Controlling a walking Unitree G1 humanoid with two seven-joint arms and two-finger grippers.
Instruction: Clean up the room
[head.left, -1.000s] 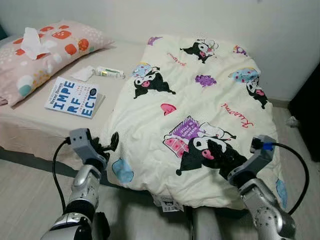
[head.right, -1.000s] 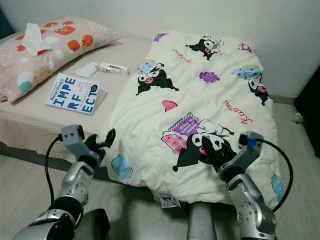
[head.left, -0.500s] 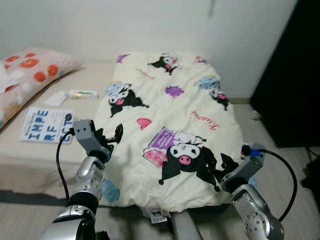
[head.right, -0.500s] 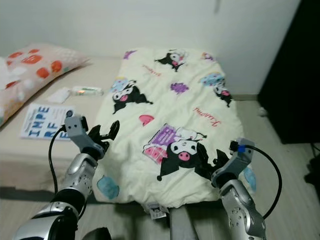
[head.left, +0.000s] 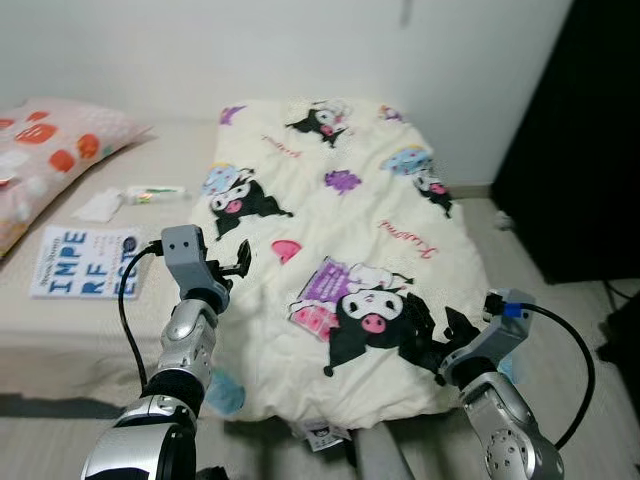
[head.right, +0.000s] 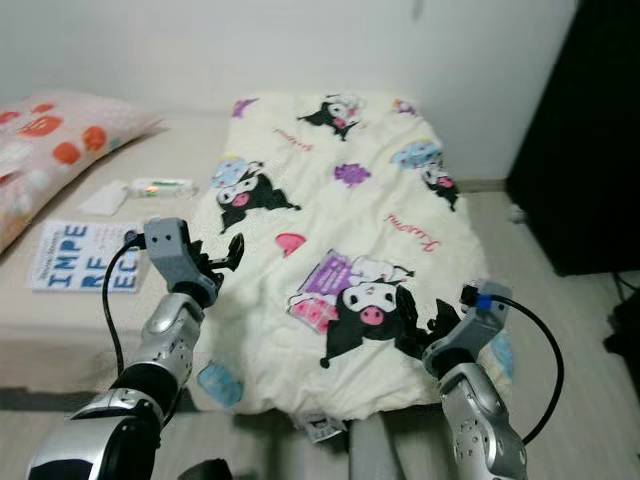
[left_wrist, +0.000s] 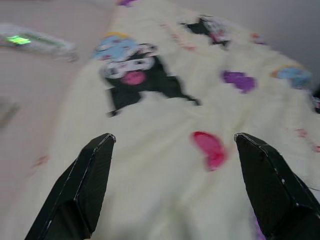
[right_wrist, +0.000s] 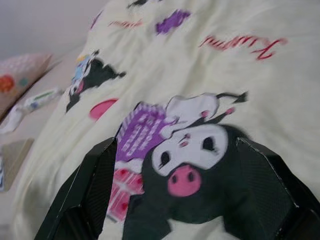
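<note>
Blanket spread on bed, beneath open left gripper, right gripper.

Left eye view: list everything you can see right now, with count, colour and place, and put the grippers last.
Cream cartoon-print quilt: one, spread over the bed's right half, front edge overhanging.
Pink pillow with red spots: one, far left on the bed.
White book with blue letters: one, flat on the beige sheet left of the quilt.
White tube: one, beyond the book.
White tissue: one, beside the tube.
Black cabinet: one, right of the bed.
Left gripper: open, over the quilt's left edge.
Right gripper: open, over the quilt's front right corner.
</note>
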